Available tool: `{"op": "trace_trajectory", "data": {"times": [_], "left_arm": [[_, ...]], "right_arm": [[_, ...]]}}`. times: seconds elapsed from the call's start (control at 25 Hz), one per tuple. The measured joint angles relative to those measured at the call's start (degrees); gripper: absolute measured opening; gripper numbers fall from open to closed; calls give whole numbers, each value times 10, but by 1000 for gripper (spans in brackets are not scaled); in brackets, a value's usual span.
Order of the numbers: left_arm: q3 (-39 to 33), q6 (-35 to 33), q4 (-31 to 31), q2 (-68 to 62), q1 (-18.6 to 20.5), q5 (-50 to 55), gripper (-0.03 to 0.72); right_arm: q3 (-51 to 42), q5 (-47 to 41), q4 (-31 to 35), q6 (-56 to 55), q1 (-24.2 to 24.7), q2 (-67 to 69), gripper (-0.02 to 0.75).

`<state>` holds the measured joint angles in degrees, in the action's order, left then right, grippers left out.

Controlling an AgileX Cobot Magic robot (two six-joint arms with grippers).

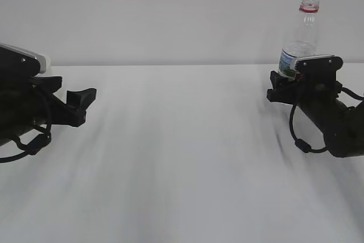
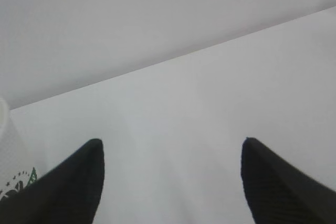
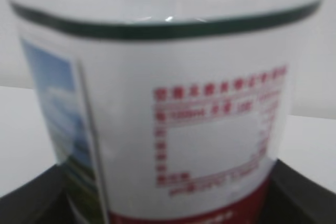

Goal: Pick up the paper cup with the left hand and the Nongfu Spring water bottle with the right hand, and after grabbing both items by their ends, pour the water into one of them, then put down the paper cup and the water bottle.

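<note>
Left hand: my left gripper sits at the left edge of the exterior view, low over the table, fingers spread wide with nothing between them. In the left wrist view both fingertips stand far apart over bare tabletop.

Paper cup: only a sliver of it shows, at the lower left edge of the left wrist view, white wall with a bit of the dark green logo, just outside my left finger. In the exterior view I cannot see it at all.

Right hand: my right gripper is at the right of the exterior view, around the lower part of the bottle. In the right wrist view a dark finger shows in each bottom corner, either side of the label. Whether the pads press the plastic or merely flank it, I cannot tell.

Nongfu Spring water bottle: upright in the upper right of the exterior view, capless, red neck ring on top. Up close its label fills the right wrist view.

Water: none visible as a stream or pool.

Progress: I judge this either the very start or the very end; neither item is lifted, and the pictures do not say which.

Left to do: if starting, grip both, lift, pour, set down.
</note>
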<state>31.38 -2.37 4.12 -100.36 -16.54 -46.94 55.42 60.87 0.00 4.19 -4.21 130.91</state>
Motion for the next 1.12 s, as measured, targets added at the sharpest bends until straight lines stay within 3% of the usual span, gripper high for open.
{"op": "trace_trajectory", "data": {"times": [0.24, 1.12], "left_arm": [[0, 0, 0, 0, 0, 0, 589], [0, 1, 0, 0, 0, 6, 587]], "right_arm": [[0, 2, 0, -3, 0, 0, 603], [-95, 41, -3, -10, 0, -17, 608]]}}
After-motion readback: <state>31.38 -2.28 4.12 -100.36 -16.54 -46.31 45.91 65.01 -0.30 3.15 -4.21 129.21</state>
